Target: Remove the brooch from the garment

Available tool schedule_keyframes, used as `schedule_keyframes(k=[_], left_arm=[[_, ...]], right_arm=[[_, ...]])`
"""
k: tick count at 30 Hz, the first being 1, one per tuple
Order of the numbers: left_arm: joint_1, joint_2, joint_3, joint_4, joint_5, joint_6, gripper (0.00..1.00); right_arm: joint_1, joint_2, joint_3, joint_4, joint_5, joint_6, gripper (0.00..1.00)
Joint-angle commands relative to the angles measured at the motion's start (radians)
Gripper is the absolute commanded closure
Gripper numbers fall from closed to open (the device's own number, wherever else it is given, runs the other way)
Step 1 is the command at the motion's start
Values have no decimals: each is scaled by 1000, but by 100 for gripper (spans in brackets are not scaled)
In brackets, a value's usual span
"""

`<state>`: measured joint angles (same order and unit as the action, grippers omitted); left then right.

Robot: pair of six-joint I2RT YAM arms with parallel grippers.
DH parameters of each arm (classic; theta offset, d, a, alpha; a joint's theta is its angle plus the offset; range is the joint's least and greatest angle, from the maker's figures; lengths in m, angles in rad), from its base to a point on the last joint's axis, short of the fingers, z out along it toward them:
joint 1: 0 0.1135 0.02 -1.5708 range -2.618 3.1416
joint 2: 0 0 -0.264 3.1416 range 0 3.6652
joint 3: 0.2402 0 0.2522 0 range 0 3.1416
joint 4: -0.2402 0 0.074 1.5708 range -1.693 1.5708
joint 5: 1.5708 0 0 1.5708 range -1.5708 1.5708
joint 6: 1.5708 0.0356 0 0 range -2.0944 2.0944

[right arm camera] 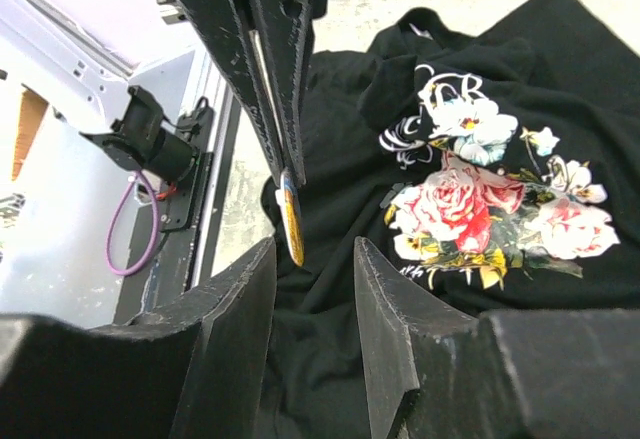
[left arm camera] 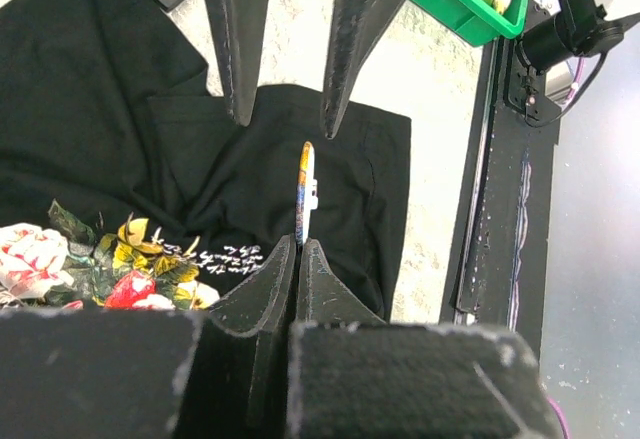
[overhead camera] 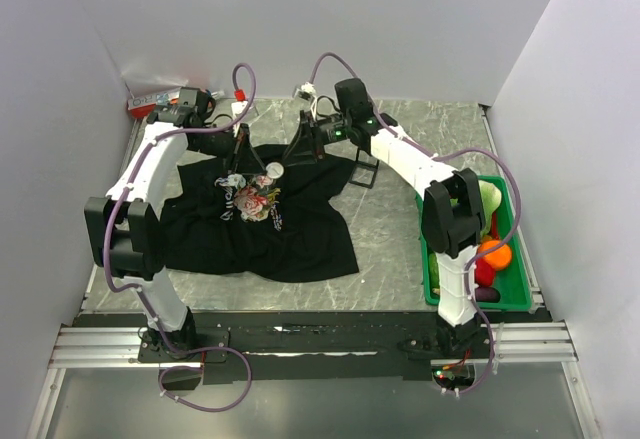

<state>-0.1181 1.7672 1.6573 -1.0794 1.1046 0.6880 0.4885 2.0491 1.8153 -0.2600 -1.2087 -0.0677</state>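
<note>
Your left gripper (left arm camera: 297, 247) is clenched on the brooch (left arm camera: 306, 189); your right gripper (right arm camera: 313, 249) is closing. The brooch looks light, stiff and slippery. Pinch its rim, not the soft shirt (left arm camera: 100, 109).

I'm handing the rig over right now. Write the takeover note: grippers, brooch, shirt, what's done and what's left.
Left gripper: shut on the brooch, which is held edge-on at its fingertips.
Right gripper: closing, still empty, tips close beside the brooch.
Black T-shirt: spread on the table beneath the brooch; no cloth seems lifted with it.
Done: brooch appears off the shirt.
Left: confirm it is free, then carry it clear and set it down.
</note>
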Motion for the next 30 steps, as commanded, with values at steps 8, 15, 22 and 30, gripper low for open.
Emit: schedule_keyframes(k=[8, 15, 22, 30], left_arm=[[6, 17, 65, 7, 57, -22, 99], [6, 24, 75, 25, 54, -48, 99], [6, 37, 78, 41, 49, -71, 99], [6, 54, 91, 67, 32, -111, 99]], right_arm=[[-1, 42, 56, 125, -64, 115, 59], [-2, 74, 72, 162, -83, 160, 62], [-2, 100, 84, 203, -91, 201, 67], [-4, 117, 87, 249, -112, 247, 86]])
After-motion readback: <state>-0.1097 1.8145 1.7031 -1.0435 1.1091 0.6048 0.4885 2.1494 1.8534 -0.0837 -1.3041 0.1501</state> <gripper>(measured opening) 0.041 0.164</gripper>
